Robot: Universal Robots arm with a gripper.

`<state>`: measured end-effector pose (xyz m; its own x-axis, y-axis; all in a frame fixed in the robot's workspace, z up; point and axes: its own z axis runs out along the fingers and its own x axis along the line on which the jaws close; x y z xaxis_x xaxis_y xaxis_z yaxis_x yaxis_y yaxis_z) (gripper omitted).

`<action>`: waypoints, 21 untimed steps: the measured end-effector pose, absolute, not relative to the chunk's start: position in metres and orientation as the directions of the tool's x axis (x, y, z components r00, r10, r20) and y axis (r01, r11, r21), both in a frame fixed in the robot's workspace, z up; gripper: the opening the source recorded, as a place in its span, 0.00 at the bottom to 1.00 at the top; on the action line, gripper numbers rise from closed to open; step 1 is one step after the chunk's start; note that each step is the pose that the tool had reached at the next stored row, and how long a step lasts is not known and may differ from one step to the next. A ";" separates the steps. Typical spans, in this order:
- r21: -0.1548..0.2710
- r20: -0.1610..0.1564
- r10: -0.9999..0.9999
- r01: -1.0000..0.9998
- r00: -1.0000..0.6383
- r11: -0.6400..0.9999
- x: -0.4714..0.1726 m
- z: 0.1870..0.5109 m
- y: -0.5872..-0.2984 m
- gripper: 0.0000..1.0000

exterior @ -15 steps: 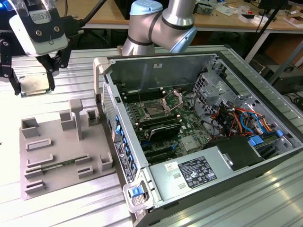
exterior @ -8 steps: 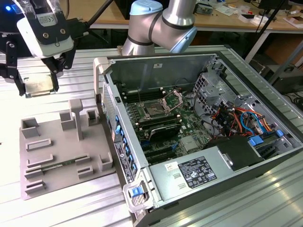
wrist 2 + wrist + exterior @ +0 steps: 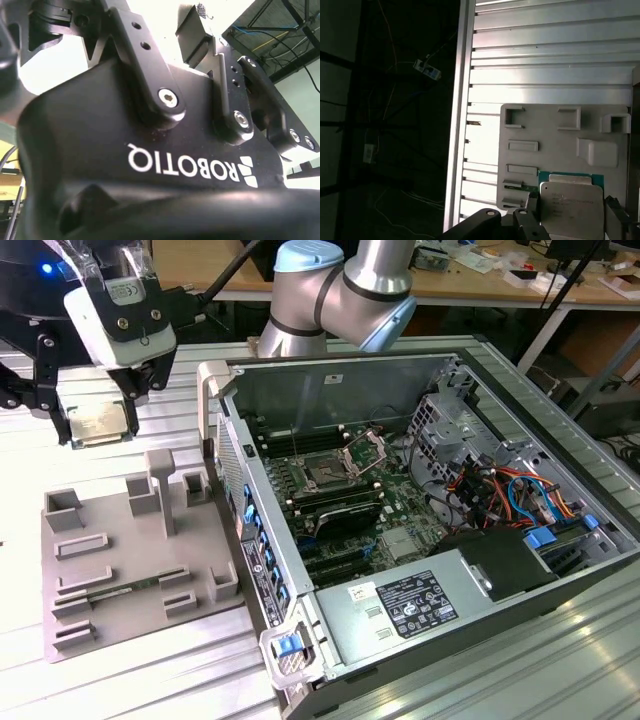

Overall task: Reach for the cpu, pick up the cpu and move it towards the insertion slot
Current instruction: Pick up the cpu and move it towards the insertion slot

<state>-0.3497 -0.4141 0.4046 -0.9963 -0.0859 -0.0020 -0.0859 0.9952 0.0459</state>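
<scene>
- Silvery-white on top and green at the rim: found the cpu [image 3: 99, 425] in the upper part of the exterior view's left, up off the table [image 3: 150, 670] and touching no surface.
- Saw the gripper [image 3: 98, 420] pinching that chip by two opposite edges, dark fingers [image 3: 60, 418] pressed in on either side, the pale top in plain sight.
- In the first wrist view, met the same cpu [image 3: 572, 202] lid-up between the fingers [image 3: 526, 227], with the grey tray [image 3: 552, 130] and the ribbed aluminium table [image 3: 545, 55] beyond it.
- Placed the tray [image 3: 120, 540] in the lower part of the exterior view's left, below the held chip and clear of it.
- Made out what was probably a thin green memory stick [image 3: 118, 592] lying in one of the tray's long recesses, too small to be sure.
- Found the insertion slot [image 3: 328, 473] near the middle of the exterior view, on the green board inside the open computer case [image 3: 330, 380], its shiny metal frame [image 3: 366, 450] swung up and the dark socket bare.
- Judged the cpu well apart from the slot, outside the case, toward the exterior view's left.
- Noted the arm [image 3: 345, 285] at the top centre of the exterior view, behind the case.
</scene>
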 end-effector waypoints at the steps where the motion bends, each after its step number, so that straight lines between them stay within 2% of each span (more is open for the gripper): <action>1: 0.046 -0.002 -0.086 -0.086 -0.996 0.995 -0.346 0.403 -0.414 0.55; 21: 0.046 -0.002 -0.086 -0.086 -0.996 0.995 -0.329 0.402 -0.414 0.55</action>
